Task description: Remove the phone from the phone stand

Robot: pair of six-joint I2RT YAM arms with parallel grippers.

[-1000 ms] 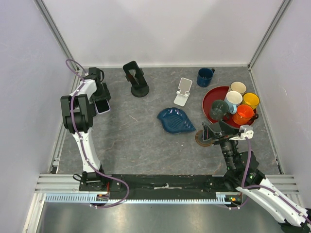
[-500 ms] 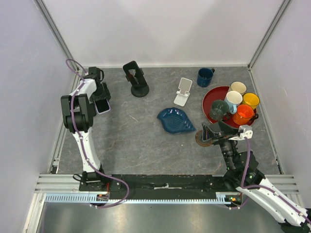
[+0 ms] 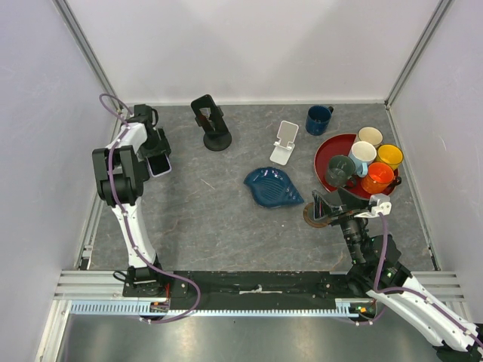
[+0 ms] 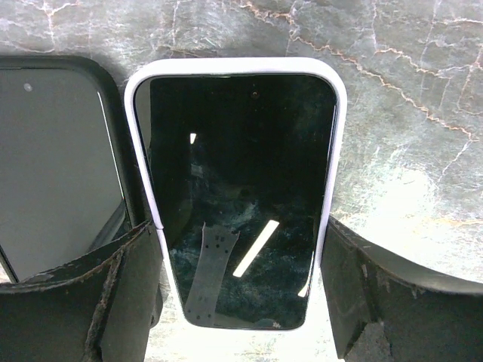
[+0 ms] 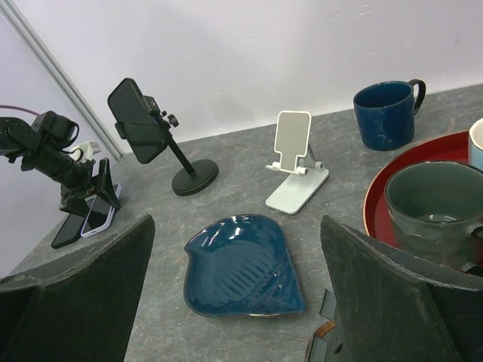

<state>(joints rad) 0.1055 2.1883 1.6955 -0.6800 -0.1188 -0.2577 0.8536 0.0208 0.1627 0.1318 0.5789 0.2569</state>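
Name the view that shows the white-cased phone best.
Left wrist: the white-cased phone fills the frame, screen up, between the fingers of the left gripper. Top external shows only a small slice beneath that gripper. Right wrist shows it tiny at far left, beside a dark phone.

On table (image 4: pixel 407 113), phone (image 4: pixel 235 188) beside second phone (image 4: pixel 60 166)

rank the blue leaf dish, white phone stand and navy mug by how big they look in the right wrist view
1. blue leaf dish: largest, though nearest the camera.
2. white phone stand and navy mug: about alike, stand taller, mug bulkier; not ranked.
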